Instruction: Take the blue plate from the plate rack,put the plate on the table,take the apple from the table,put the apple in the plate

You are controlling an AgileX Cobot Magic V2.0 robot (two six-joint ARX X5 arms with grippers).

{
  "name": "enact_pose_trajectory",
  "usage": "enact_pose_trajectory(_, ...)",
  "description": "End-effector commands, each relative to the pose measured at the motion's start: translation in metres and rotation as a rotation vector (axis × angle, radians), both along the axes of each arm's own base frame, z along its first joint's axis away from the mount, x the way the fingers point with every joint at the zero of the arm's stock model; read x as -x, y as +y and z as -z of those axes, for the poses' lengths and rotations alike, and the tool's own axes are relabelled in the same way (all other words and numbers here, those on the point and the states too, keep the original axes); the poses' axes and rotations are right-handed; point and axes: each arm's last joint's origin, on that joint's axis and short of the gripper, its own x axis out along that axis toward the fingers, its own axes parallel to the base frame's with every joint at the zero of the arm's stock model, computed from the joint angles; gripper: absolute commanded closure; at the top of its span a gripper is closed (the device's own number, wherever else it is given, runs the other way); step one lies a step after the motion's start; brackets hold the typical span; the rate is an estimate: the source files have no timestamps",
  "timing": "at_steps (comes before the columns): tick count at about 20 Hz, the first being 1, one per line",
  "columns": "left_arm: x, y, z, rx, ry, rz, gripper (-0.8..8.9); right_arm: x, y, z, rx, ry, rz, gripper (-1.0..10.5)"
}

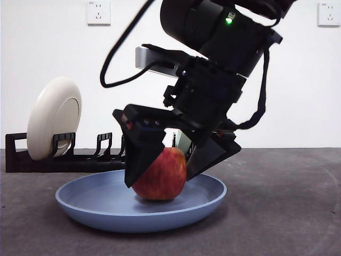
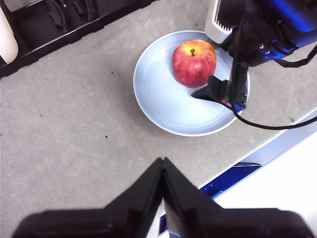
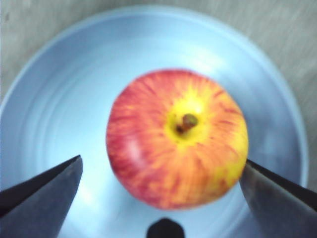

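The red apple (image 1: 162, 176) with yellow streaks sits in the light-blue plate (image 1: 101, 205), which lies flat on the grey table (image 1: 287, 202). My right gripper (image 1: 162, 180) reaches down from above and straddles the apple. In the right wrist view the gripper (image 3: 161, 163) is open: one jaw stands clear of the apple (image 3: 173, 139), the other is at its edge, with the plate (image 3: 74, 74) below. The left wrist view shows the apple (image 2: 194, 62) off-centre in the plate (image 2: 163, 94). My left gripper (image 2: 162, 166) is shut and empty, above the table's near edge.
The black plate rack (image 1: 80, 157) stands behind the plate at the left, holding a beige plate (image 1: 53, 117) upright; both show in the left wrist view (image 2: 59, 25). A white and blue border (image 2: 267, 168) runs along the table edge. A white wall is behind.
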Motion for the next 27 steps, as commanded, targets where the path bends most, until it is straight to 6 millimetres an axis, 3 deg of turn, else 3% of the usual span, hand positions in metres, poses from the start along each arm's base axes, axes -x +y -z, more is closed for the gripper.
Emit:
enact_pose_trajectory(1,0.000,0.000,-0.001,0.002,-0.010,0.009,8.18,-0.003,0.006,-0.019,-0.017,0.011,-0.006,3.5)
enact_pose_trajectory(5,0.000,0.000,-0.001,-0.001,-0.015,0.005,8.18,0.011,-0.002,-0.067,-0.068,-0.037,-0.006,4.0)
enact_pose_trajectory(6,0.000,0.000,-0.001,-0.001,-0.016,0.005,8.18,0.017,-0.009,-0.079,-0.081,-0.047,-0.006,4.9)
enact_pose_trajectory(9,0.000,0.000,-0.001,-0.001,-0.016,0.005,8.18,0.045,-0.044,-0.120,-0.094,-0.082,0.008,9.1)
enact_pose_trajectory(10,0.000,0.000,-0.001,-0.001,-0.016,0.005,8.18,0.054,-0.057,-0.132,-0.096,-0.097,0.016,9.7)
enact_pose_trajectory(13,0.000,0.000,-0.001,-0.001,-0.015,0.005,8.18,0.086,-0.099,-0.159,-0.081,-0.150,0.060,9.5)
enact_pose_trajectory(19,-0.001,-0.002,0.000,-0.012,-0.010,0.005,8.18,0.122,-0.153,-0.171,0.081,-0.257,0.201,9.4)
enact_pose_trajectory(27,-0.010,-0.008,0.003,-0.043,0.005,-0.038,8.17,0.132,-0.167,-0.160,0.291,-0.180,0.207,9.4)
